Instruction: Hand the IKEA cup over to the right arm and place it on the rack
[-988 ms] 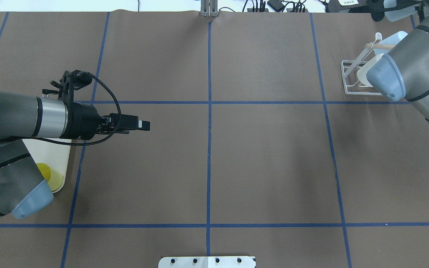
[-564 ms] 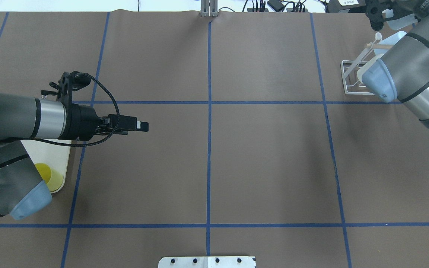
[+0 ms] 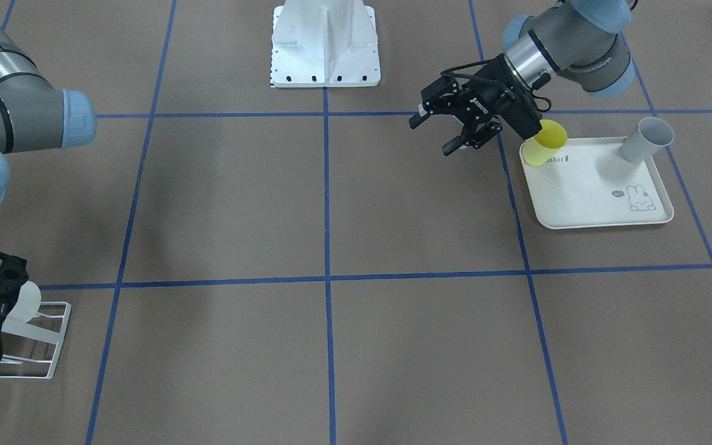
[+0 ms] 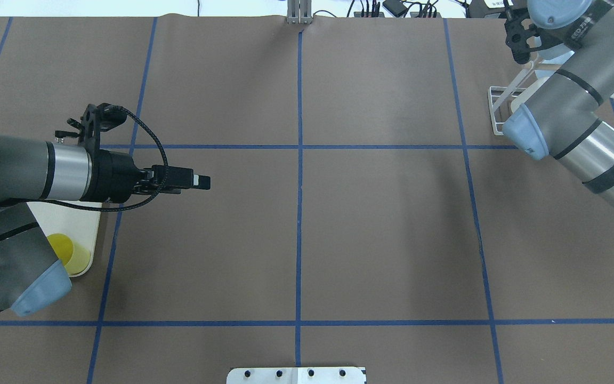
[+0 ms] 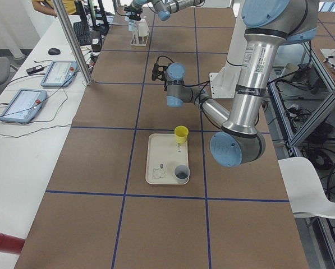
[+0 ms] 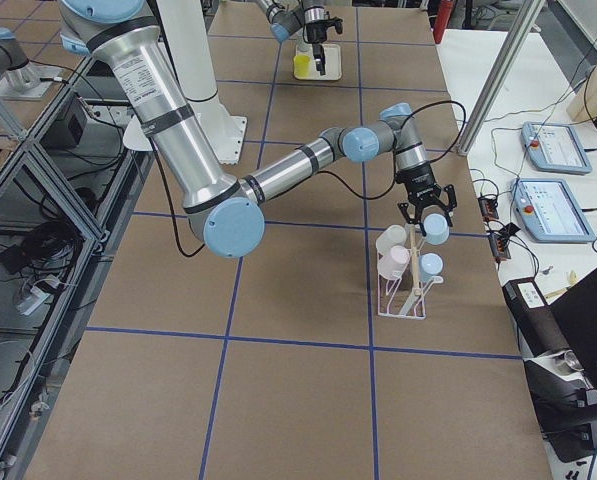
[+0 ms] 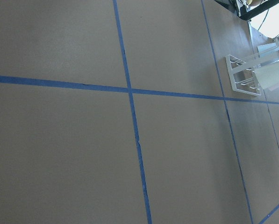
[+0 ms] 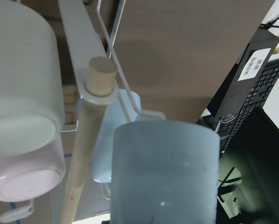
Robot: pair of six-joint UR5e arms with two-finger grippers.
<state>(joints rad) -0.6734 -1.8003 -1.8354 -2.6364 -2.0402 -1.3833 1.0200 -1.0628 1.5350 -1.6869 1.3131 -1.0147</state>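
The right end effector (image 6: 426,212) hung just above the rack (image 6: 396,303). Its fingers were spread about as wide as the blue-grey IKEA cup (image 8: 165,172) and, as far as the views allowed a judgement, were clamped on that cup's sides. The cup was carried lying over rather than upright, probably so it could slide onto a peg instead of being stood down. Directly below and beside this end effector the rack was already crowded. A white cup (image 8: 22,93), a pink cup (image 8: 27,182) and a pale-blue cup (image 8: 106,158) hung along the wooden rod (image 8: 85,154). A free wire hook (image 8: 148,114) sat right at the carried cup's upper edge, though whether they touched could not be told. That hook looked like the intended spot, so the hand-over seemed finished and only the seating and release remained. The left end effector (image 3: 439,133) hovered well apart over the bare surface (image 4: 381,224), its fingers parted and holding nothing, likely kept clear of the placing. Just beside it, the tray (image 3: 584,198) held a yellow cup (image 3: 544,143) and a grey cup (image 3: 646,139).
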